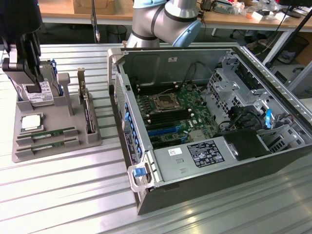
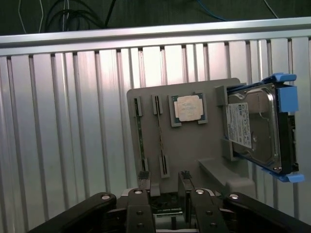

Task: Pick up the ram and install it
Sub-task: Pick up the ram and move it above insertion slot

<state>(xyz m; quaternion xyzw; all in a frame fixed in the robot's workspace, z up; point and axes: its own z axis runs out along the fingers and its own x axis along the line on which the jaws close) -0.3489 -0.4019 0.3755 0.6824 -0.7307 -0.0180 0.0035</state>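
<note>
Hand (image 2: 164,183) part open, folks: two dark fingers (image 2: 143,180) spread with nothing between them! In the upper left of the exterior view it hangs over the back end of the grey moulded plastic tray (image 1: 90,139), right by the upright silver hard drive in its blue caddy (image 1: 40,92). Now the ram: one long, narrow green circuit-board ram stick (image 1: 45,132) sits in its slotted holder at the tray's front, lower left of that view, and a second ram stick (image 1: 46,144) lies just beside it, parallel. Neither is touched. A square silver processor chip (image 1: 30,123) rests between sticks and drive, and a bracketed green expansion card (image 1: 87,114) stands along the tray's side toward the exterior view's right. Across the ribbed aluminium counter (image 1: 58,195), right of frame, the open black computer case (image 1: 204,180) shows its green motherboard (image 1: 170,114).
</note>
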